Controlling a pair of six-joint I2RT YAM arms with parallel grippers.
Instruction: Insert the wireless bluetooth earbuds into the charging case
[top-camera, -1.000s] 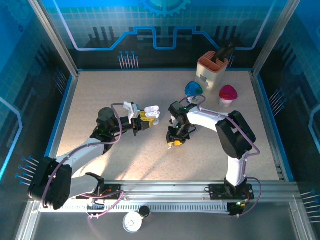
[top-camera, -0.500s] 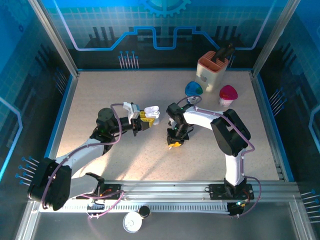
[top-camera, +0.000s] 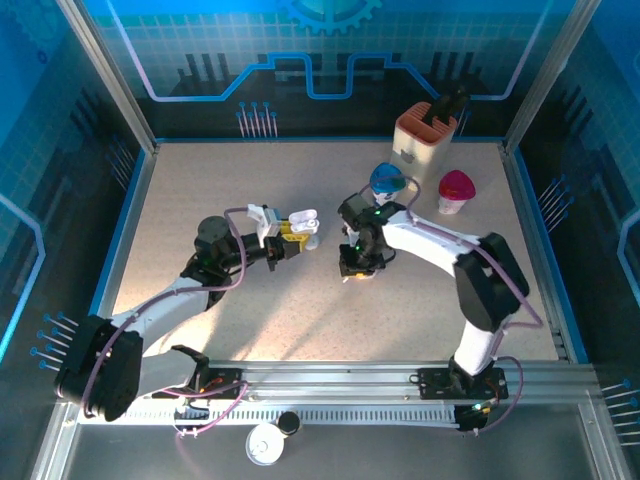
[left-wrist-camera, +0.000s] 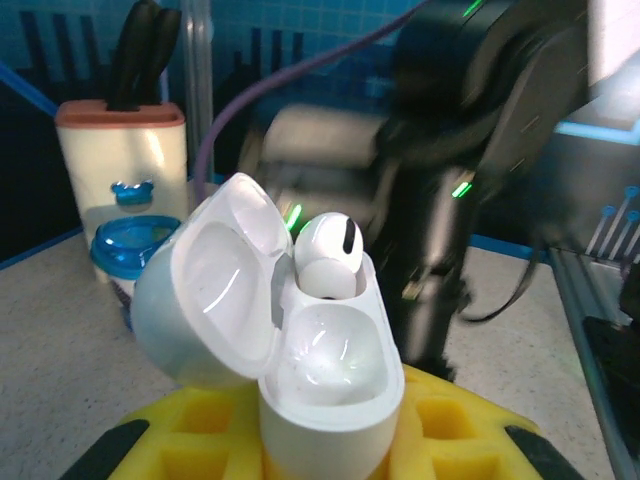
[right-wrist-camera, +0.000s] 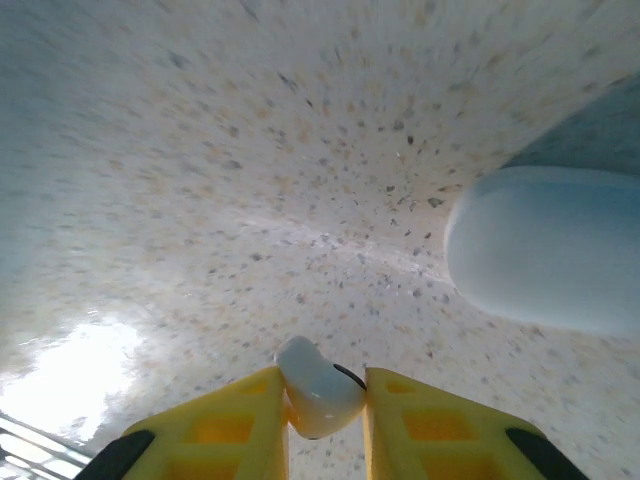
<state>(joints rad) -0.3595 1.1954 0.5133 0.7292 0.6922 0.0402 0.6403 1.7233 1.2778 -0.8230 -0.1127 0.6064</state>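
Left end effector: my left end effector (top-camera: 292, 240) is clenched on the charging case (left-wrist-camera: 325, 385). The case lid is swung open to the left in the wrist view.
Case contents: one earbud (left-wrist-camera: 326, 255) sits in the far socket. The nearer hollow looks empty to me.
Right end effector: my right end effector (right-wrist-camera: 325, 415) is grasping a second earbud (right-wrist-camera: 318, 388) by its rounded head, low over the worktop (right-wrist-camera: 220, 180).
Step in hand: as I judge it, I carry this second earbud across to the empty hollow.
Doing it well: I would rise first, turn the stem downward, and come in from above on the side away from the lid. The left arm should hold dead steady, and I let go only once the bud is seated.
Risk: the pinch on a rounded head could let it twist out, and a brush against the lid could shift the case.
Edges: a pale rounded object (right-wrist-camera: 550, 250) lies near the right fingers; I cannot tell what it is.
Open room: bare worktop runs between the two end effectors in the top view. The blue-lidded cup (top-camera: 387, 180) sits just behind the right wrist. The pink cup (top-camera: 456, 188) stands to its right, and the knife block (top-camera: 425, 140) further back.
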